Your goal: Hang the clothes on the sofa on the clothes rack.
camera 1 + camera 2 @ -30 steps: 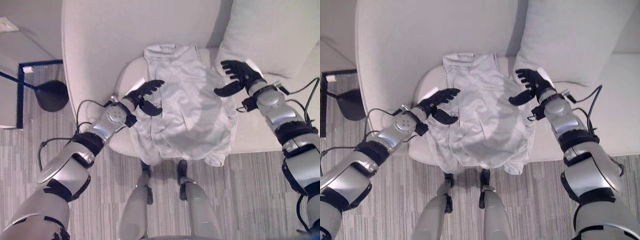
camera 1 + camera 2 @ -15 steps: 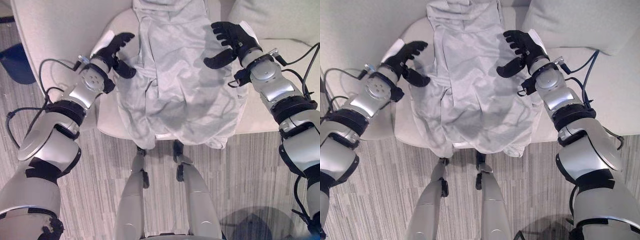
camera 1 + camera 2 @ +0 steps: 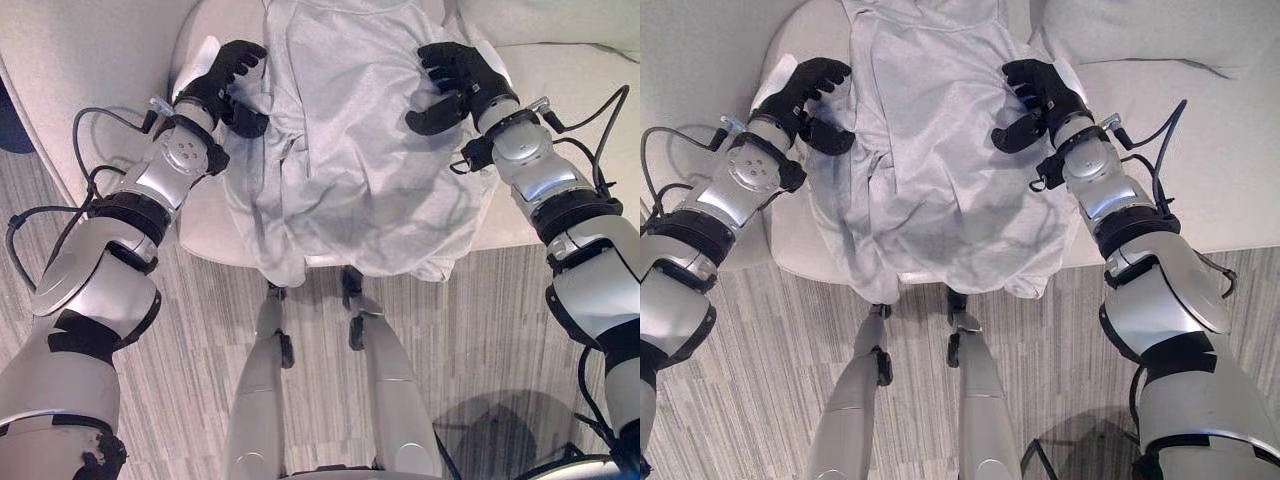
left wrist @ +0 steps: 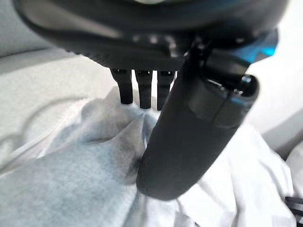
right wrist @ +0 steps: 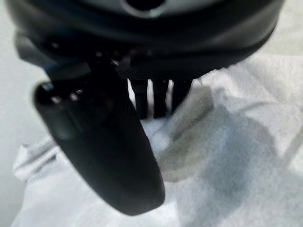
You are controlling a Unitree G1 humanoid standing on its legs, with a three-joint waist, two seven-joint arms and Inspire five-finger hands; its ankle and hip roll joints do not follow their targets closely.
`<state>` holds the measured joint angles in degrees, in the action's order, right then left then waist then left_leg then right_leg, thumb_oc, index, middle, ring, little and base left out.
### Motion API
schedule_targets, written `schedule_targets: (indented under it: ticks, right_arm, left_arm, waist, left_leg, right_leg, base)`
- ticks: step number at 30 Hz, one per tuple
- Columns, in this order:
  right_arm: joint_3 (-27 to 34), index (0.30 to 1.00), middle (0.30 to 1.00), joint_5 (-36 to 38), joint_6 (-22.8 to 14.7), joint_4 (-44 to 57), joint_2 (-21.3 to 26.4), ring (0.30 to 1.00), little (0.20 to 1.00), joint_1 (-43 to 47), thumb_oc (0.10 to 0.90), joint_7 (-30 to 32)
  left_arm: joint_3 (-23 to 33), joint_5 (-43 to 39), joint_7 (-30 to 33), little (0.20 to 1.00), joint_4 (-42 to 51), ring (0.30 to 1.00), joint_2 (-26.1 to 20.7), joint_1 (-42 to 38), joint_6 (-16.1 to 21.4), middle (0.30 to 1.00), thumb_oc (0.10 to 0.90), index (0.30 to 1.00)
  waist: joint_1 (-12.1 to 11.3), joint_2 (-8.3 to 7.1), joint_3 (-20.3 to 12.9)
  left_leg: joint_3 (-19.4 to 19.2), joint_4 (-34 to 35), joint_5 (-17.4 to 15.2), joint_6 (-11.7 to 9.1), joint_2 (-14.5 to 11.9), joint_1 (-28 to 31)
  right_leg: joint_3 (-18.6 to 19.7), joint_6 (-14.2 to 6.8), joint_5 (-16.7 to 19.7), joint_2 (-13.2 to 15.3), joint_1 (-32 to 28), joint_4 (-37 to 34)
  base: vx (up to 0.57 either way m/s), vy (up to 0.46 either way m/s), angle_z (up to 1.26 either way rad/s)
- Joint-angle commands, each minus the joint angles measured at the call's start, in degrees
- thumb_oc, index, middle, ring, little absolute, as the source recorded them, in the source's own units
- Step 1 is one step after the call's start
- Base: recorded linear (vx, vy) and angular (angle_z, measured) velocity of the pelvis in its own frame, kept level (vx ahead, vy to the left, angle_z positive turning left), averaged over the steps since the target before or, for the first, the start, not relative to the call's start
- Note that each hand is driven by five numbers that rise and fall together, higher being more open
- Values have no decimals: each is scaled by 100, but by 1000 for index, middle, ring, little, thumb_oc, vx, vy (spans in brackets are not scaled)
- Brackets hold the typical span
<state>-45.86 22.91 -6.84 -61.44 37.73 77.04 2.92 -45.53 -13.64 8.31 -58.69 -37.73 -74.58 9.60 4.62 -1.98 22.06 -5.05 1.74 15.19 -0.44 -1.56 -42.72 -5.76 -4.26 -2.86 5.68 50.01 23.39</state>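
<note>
White garment (image 3: 350, 150): spread crumpled over the front of a pale sofa seat (image 3: 205, 225), its lower hem drooping past the seat edge toward the striped grey floor (image 3: 190, 380); its top is cut off at the frame edge.

Left hand (image 3: 222, 82): at the garment's left edge, fingers curled down onto the cloth, thumb lying over it. In the left wrist view the fingers (image 4: 142, 90) press into a bunched ridge of fabric with the thumb close against it, and the still open hand is just starting to close on the cloth, though the contact itself is hidden.

Right hand (image 3: 455, 80): at the garment's right edge, fingers bent over the fabric, thumb closing from below; the right wrist view shows a fold gathered between them.

Sofa cushion (image 3: 1160, 30): pale, behind the right hand, mostly out of frame.

Dark round base (image 3: 500, 435): on the floor at lower right, partly cut off.
</note>
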Motion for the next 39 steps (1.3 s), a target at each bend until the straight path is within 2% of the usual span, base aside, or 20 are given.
schedule_targets:
  ticks: [1,3,4,7,8,9,11,12,15,16,17,18,19,21,25,26,28,34,37,39]
  right_arm:
    - [206,300,300,10,-61,112,146,300,300,-32,400,89]
    - [300,300,300,-1,-78,310,206,300,300,-184,400,111]
    - [595,300,300,-17,-140,953,357,300,300,-623,400,202]
    - [1102,300,300,-147,-246,1843,566,300,300,-1357,400,298]
    - [1103,300,300,-147,-246,1844,566,300,300,-1358,400,298]
    - [1447,300,300,-281,-307,2491,676,300,300,-1847,400,353]
    - [1910,300,300,-399,-499,3140,847,300,300,-2450,400,400]
    - [1917,300,300,-402,-496,3149,847,300,300,-2459,400,401]
    - [2445,300,300,-598,-634,3987,942,300,300,-3049,400,420]
    - [2752,300,300,-785,-663,4481,995,300,300,-3412,400,411]
    - [2754,300,300,-789,-655,4497,995,300,300,-3425,400,411]
    - [2929,300,300,-859,-673,4732,1008,300,300,-3596,400,381]
    - [3253,300,300,-976,-718,5105,999,300,300,-3963,400,340]
    - [3499,300,300,-1119,-719,5528,981,300,300,-4184,400,265]
    - [3684,300,300,-1196,-744,5787,1009,300,300,-4354,400,180]
    - [3841,300,300,-1151,-785,5936,1044,300,300,-4414,400,120]
    - [3946,300,300,-1174,-800,6056,1092,300,300,-4428,400,33]
    - [4416,300,300,-1255,-887,6066,1506,300,300,-4346,400,198]
    - [4637,300,300,-1442,-898,6094,1637,300,300,-4335,400,394]
    - [4699,300,300,-1530,-914,6094,1676,300,300,-4266,400,542]
  left_arm:
    - [344,-136,163,300,244,300,-367,-531,361,300,400,300]
    - [408,-118,200,300,377,300,-423,-446,357,300,400,300]
    - [625,-108,303,300,719,300,-557,-172,371,300,400,300]
    - [872,-14,404,300,1181,300,-647,138,405,300,400,300]
    - [871,-13,404,300,1181,300,-647,139,405,300,400,300]
    - [1061,68,477,300,1582,300,-715,383,420,300,400,300]
    - [1375,54,534,300,2199,300,-775,770,503,300,400,300]
    - [1376,56,535,300,2206,300,-776,774,499,300,400,300]
    - [1939,86,615,300,3070,300,-844,1459,561,300,400,300]
    - [2395,45,620,300,3636,300,-820,2029,603,300,400,300]
    - [2410,50,620,300,3656,300,-821,2051,594,300,400,300]
    - [2677,74,632,300,4009,300,-798,2390,611,300,400,300]
    - [3190,156,634,300,4605,300,-694,3083,636,300,400,300]
    - [3625,375,610,300,5095,300,-629,3709,607,300,400,300]
    - [4026,497,540,300,5595,300,-563,4222,593,300,400,300]
    - [4339,636,510,300,5877,300,-573,4564,607,300,400,300]
    - [4657,837,510,300,6140,300,-529,4895,568,300,400,300]
    - [5551,1163,741,300,6597,300,-609,5458,544,300,400,300]
    - [5858,1226,919,300,6795,300,-553,5554,553,300,400,300]
    - [6036,1220,1059,300,6866,300,-571,5590,598,300,400,300]
  waist:
    - [-6,-272,189]
    - [12,-281,172]
    - [18,-277,169]
    - [10,-249,113]
    - [11,-250,108]
    - [-19,-215,58]
    - [-113,-118,-112]
    - [-109,-127,-117]
    - [-224,-1,-348]
    - [-297,66,-524]
    - [-289,62,-526]
    - [-336,89,-641]
    - [-430,138,-858]
    - [-544,122,-1094]
    - [-651,127,-1304]
    - [-807,110,-1521]
    - [-961,87,-1695]
    - [-1407,44,-1945]
    - [-1470,-23,-1910]
    - [-1513,-79,-1882]
  left_leg:
    - [192,110,-658,-389,-28,938]
    - [194,96,-651,-385,-13,925]
    - [196,88,-674,-385,-9,988]
    - [191,100,-721,-391,-10,1199]
    - [191,100,-719,-390,-8,1194]
    - [196,143,-748,-399,-27,1417]
    - [197,266,-819,-430,-89,1897]
    - [197,272,-798,-427,-77,1887]
    - [212,326,-958,-476,-178,2461]
    - [201,326,-1037,-490,-192,2849]
    - [203,326,-1019,-488,-182,2843]
    - [209,326,-1055,-492,-191,3018]
    - [247,326,-1116,-493,-217,3376]
    - [305,326,-1101,-501,-229,3609]
    - [375,326,-1103,-543,-269,3858]
    - [473,326,-1012,-602,-315,4053]
    - [610,326,-864,-689,-371,4214]
    - [1115,243,-382,-932,-412,4270]
    - [1096,-78,-555,-911,-384,4186]
    - [941,-387,-762,-896,-522,4282]
  right_leg:
    - [311,-692,2166,252,-1201,-2839]
    - [316,-690,2168,263,-1199,-2839]
    - [312,-681,2146,260,-1269,-2839]
    - [279,-674,2072,264,-1466,-2839]
    - [280,-674,2073,265,-1461,-2839]
    - [252,-669,2005,258,-1659,-2839]
    - [166,-670,1849,263,-2097,-2839]
    - [168,-671,1859,274,-2085,-2839]
    - [105,-637,1627,254,-2649,-2839]
    - [29,-612,1495,244,-3060,-2839]
    - [30,-612,1506,254,-3056,-2839]
    - [4,-603,1422,235,-3246,-2839]
    - [-81,-565,1282,195,-3611,-2839]
    - [-152,-503,1170,153,-3914,-2839]
    - [-269,-448,1065,123,-4236,-2839]
    - [-415,-392,959,67,-4550,-2839]
    - [-570,-338,853,12,-4859,-2839]
    - [-1302,-297,605,20,-5488,-2839]
    - [-1632,-321,674,180,-5623,-2839]
    - [-1724,-354,786,340,-5617,-2839]
  base:
    - [0,0,0]
    - [0,0,0]
    - [-9,-16,-3]
    - [0,-15,-3]
    - [0,0,0]
    - [18,-39,0]
    - [54,-56,-1]
    - [63,-46,0]
    - [106,-48,1]
    - [113,-60,7]
    - [121,-70,5]
    - [147,-100,2]
    - [186,-154,4]
    - [103,-131,16]
    - [36,-124,15]
    - [33,-187,27]
    - [38,-223,35]
    - [-44,-107,67]
    - [-141,45,89]
    - [-169,178,55]
